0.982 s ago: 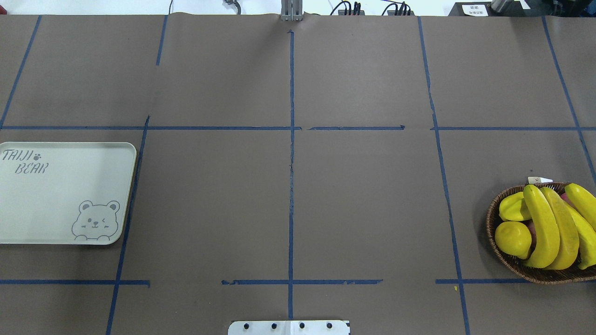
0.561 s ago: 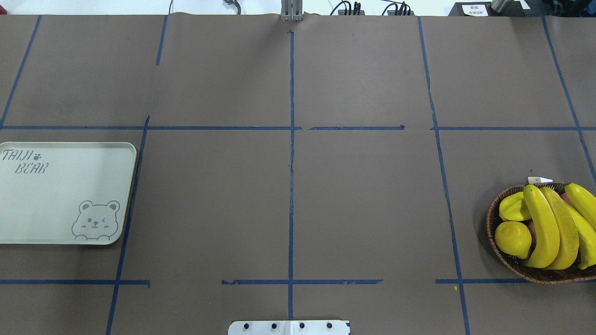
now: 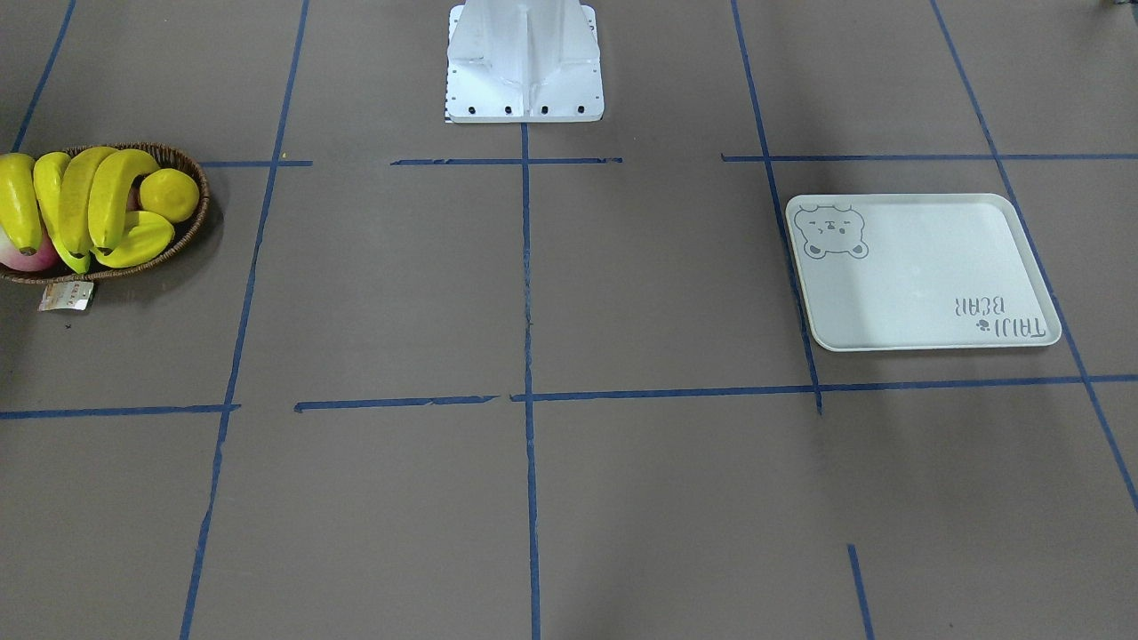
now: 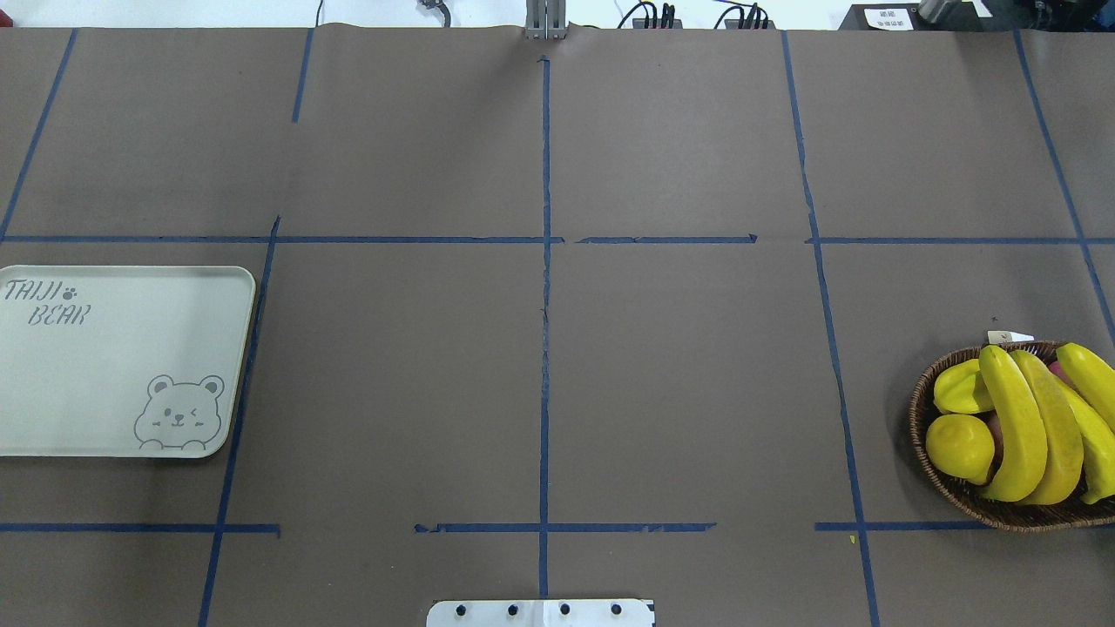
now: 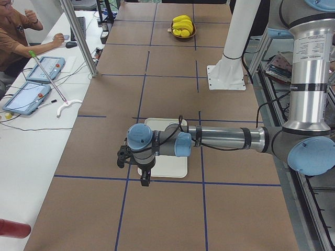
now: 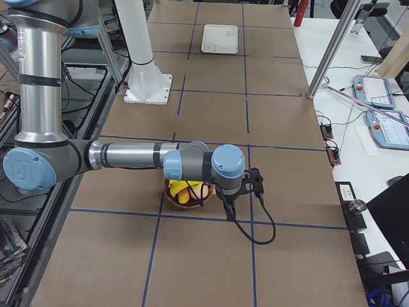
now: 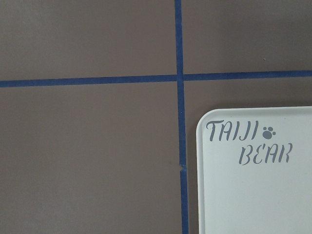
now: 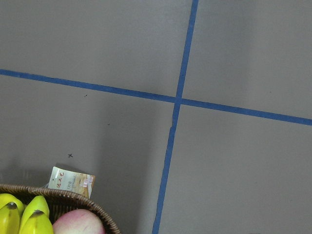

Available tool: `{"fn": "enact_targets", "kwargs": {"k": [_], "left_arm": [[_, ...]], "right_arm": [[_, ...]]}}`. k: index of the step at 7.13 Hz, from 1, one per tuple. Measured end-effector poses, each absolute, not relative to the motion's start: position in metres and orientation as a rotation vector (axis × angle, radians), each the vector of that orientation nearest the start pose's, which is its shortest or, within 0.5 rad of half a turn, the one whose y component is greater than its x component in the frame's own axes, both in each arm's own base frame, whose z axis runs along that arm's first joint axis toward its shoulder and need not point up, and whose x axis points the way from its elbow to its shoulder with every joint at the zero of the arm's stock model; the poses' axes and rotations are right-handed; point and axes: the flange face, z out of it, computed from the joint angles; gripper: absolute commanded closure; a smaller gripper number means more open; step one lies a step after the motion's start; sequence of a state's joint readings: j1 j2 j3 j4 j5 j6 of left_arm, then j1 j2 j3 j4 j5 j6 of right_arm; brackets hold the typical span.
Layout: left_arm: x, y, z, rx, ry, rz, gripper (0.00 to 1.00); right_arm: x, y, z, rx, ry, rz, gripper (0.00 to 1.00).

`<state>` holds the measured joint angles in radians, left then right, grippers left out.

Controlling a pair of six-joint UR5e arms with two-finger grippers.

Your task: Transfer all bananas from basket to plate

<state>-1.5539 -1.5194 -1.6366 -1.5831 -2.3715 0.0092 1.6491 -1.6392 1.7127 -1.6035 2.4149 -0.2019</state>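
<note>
Change: nothing has shifted in the overhead view; fruit and containers lie as they did a second ago.
Bananas [image 4: 1019, 427]: all in the basket, at the table's [image 4: 679, 383] right end; four count in the front view, lying side by side and overlapping.
Basket [image 4: 916, 409]: also holds a lemon [image 4: 958, 447], a starfruit [image 4: 961, 387] and a pink fruit [image 8: 80, 223] under the bananas; a paper tag [image 4: 1010, 337] lies by its far rim.
Plate [image 4: 113, 366]: at the left end, well apart from the basket, with nothing on it.
Right gripper [image 6: 229, 212]: hangs just beside the basket, toward the far side; seen only from the side, so I cannot tell whether its fingers are apart or together.
Left gripper [image 5: 144, 181]: hangs over the plate's left end; whether apart or together, I cannot tell.
Progress: no banana moved yet.
Risk, pile: lifting one banana may drag a neighbour out or roll the lemon.
Risk, mix-up: the starfruit is yellow too and touches the bananas.
Risk, basket: it looks light; a snagged lift could tip or slide it.
Risk, carry: the long way to the plate likely needs a hand-over, where a smooth curved banana could slip.
</note>
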Motion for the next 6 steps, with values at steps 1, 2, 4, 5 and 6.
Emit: {"fn": "enact_targets", "kwargs": {"k": [1, 2, 4, 5, 6], "left_arm": [[-0.054, -0.473, 0.648, 0.022, 0.801, 0.036, 0.00], [-0.054, -0.472, 0.649, 0.021, 0.801, 0.036, 0.00], [-0.054, -0.472, 0.648, 0.022, 0.802, 0.036, 0.00], [-0.054, -0.471, 0.648, 0.022, 0.802, 0.035, 0.00], [-0.054, -0.470, 0.649, 0.020, 0.802, 0.034, 0.00]], "right_arm": [[0.095, -0.457, 0.613, 0.170, -0.829, -0.140, 0.00], [0.093, -0.447, 0.603, 0.186, -0.826, -0.149, 0.00], [0.070, -0.399, 0.575, 0.188, -0.822, -0.178, 0.01], [0.057, -0.374, 0.567, 0.173, -0.822, -0.193, 0.01], [0.051, -0.353, 0.570, 0.171, -0.817, -0.205, 0.01]]}}
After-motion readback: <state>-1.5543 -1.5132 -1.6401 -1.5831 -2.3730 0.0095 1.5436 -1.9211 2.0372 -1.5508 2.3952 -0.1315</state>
